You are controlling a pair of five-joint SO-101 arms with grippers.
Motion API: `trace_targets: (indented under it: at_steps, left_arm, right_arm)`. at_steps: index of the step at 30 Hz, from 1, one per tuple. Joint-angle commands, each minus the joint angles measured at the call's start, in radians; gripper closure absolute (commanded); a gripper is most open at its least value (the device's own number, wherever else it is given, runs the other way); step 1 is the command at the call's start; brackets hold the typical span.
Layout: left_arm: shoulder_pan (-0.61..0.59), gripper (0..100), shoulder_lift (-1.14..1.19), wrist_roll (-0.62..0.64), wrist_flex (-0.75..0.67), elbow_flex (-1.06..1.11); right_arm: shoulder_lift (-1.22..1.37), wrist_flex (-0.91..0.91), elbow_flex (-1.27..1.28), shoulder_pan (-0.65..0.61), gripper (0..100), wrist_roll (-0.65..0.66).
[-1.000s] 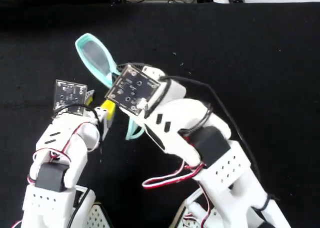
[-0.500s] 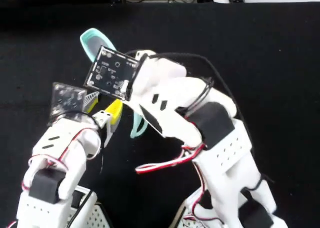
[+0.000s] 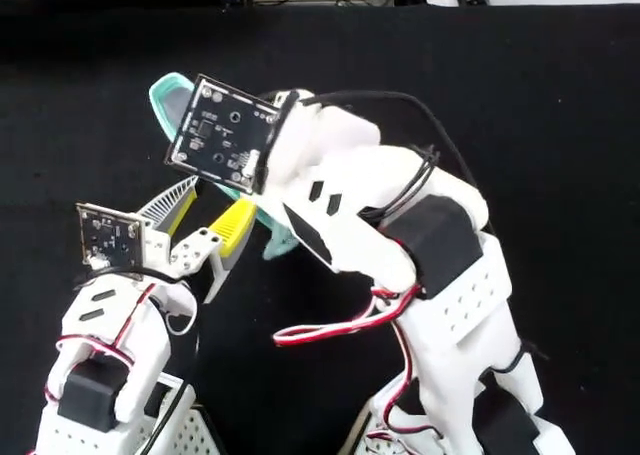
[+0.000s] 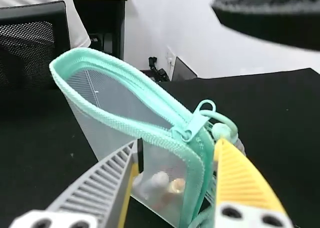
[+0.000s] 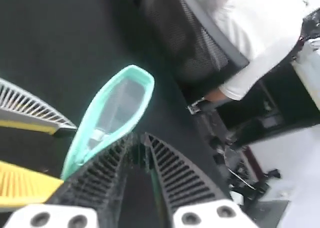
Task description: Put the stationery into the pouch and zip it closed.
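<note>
The pouch (image 4: 125,112) is translucent mesh with a mint zipper edge, and it stands on edge between the grey and yellow fingers of my left gripper (image 4: 177,145), which is part open. Small stationery pieces (image 4: 162,183) show through the mesh at its bottom. The mint zipper pull (image 4: 199,119) sits near the yellow finger (image 4: 240,183), free of any finger. From above, the pouch (image 3: 163,87) is mostly covered by my right arm's camera board (image 3: 225,135), with my left gripper (image 3: 215,203) just below it. My right gripper (image 5: 141,137) hangs over the pouch (image 5: 115,112), black fingers together.
The table (image 3: 540,105) is covered in black cloth, with open room to the right and far side. A black mesh chair (image 4: 30,37) stands beyond the far edge. Both arm bases crowd the near edge.
My right arm has risen a little over the pouch, so its camera board now covers the pouch's upper part. My left arm's wrist has risen a little and turned.
</note>
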Motion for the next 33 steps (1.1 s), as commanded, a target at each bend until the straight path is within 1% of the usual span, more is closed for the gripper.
trace_targets:
  at_steps: [1, 5, 7, 9, 11, 16, 21, 24, 25, 27, 29, 33]
  left_arm:
    - [0.012, 75, -0.006, 0.000, -0.018, -0.007]
    - [0.010, 75, -0.006, 0.000, -0.020, -0.001]
    - [0.010, 75, -0.006, -0.002, -0.026, 0.016]
    - [0.010, 75, -0.006, -0.009, -0.028, 0.027]
    - [0.010, 75, -0.006, -0.029, -0.028, 0.028]
    - [0.010, 75, -0.006, -0.034, -0.020, 0.030]
    - [0.010, 75, -0.008, -0.034, -0.025, 0.041]
    - [0.010, 75, -0.008, -0.034, -0.026, 0.041]
    - [0.010, 75, -0.008, -0.034, -0.026, 0.041]
    - [0.010, 75, -0.008, -0.034, -0.026, 0.042]
    - [0.010, 75, -0.008, -0.034, -0.026, 0.042]
    - [0.010, 75, -0.008, -0.034, -0.026, 0.042]
  right_arm:
    - [0.001, 0.103, -0.039, 0.011, 98.5, -0.015]
    - [-0.005, 0.216, -0.045, 0.011, 91.7, -0.166]
    - [-0.027, 0.233, -0.028, 0.006, 89.5, -0.209]
    - [-0.050, 0.209, 0.021, 0.000, 89.4, -0.219]
    - [-0.073, 0.172, 0.084, -0.032, 89.4, -0.219]
    - [-0.116, 0.044, 0.272, -0.084, 89.4, -0.224]
    - [-0.160, -0.086, 0.381, -0.052, 89.5, -0.221]
    - [-0.162, -0.114, 0.404, -0.018, 90.0, -0.212]
    - [-0.160, -0.121, 0.406, -0.006, 92.0, -0.189]
    - [-0.162, -0.141, 0.406, 0.009, 98.9, -0.124]
    - [-0.166, -0.146, 0.401, 0.023, 98.1, -0.100]
    - [-0.168, -0.141, 0.401, 0.028, 98.5, -0.092]
